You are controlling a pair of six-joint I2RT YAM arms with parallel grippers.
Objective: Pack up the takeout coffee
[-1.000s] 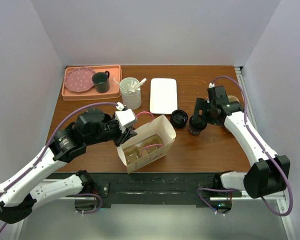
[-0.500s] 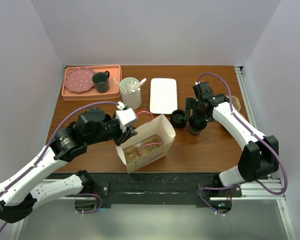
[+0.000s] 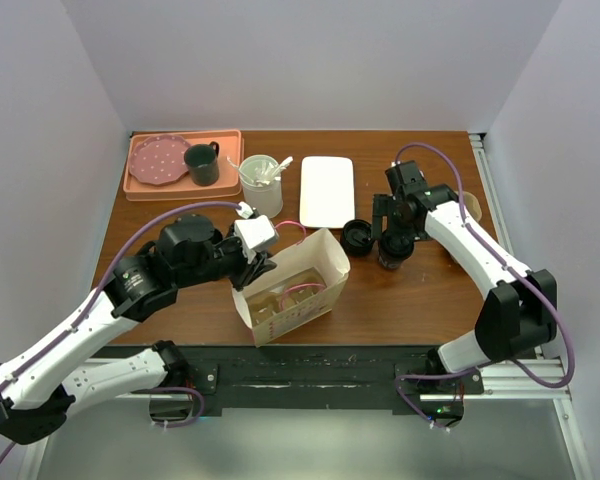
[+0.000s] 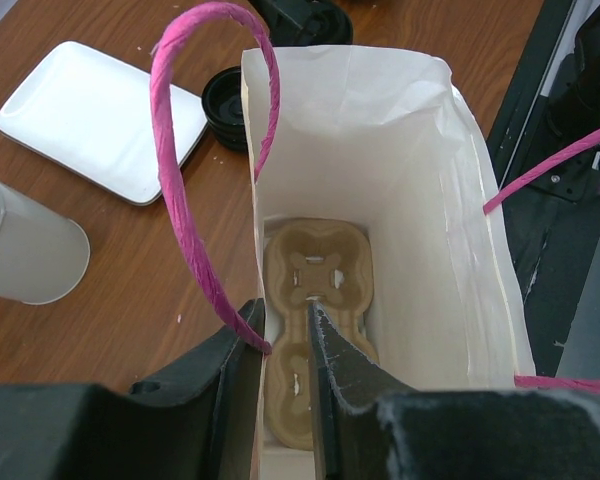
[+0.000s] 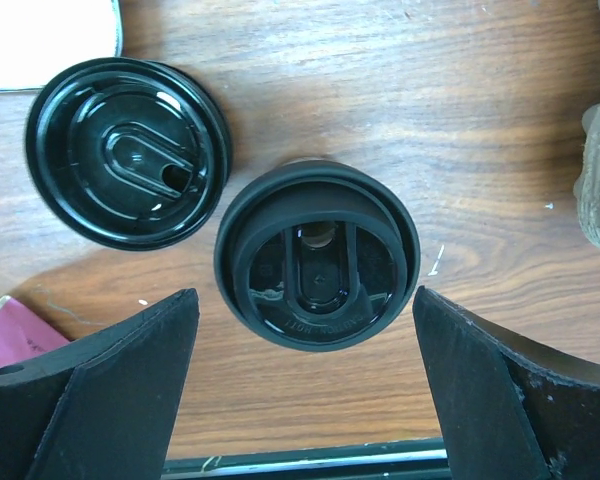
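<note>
We see a brown table (image 3: 420, 300) with a white paper bag (image 3: 298, 262) standing open near its middle, and a cardboard cup carrier (image 4: 315, 300) partly hidden inside. The left gripper (image 4: 283, 318) is part open at the bag's left wall. To the right, the right gripper (image 5: 300, 300) is spread wide above the lidded coffee cup (image 5: 315, 255), whose body is hidden.

Black-lidded coffee cup (image 5: 316, 255) stands upright between the right claw's (image 5: 302, 305) spread fingers. White, pink-handled paper bag (image 4: 420, 200), rim at the part-open left claw (image 4: 283, 330), holds a cardboard cup carrier (image 4: 315, 275).
</note>
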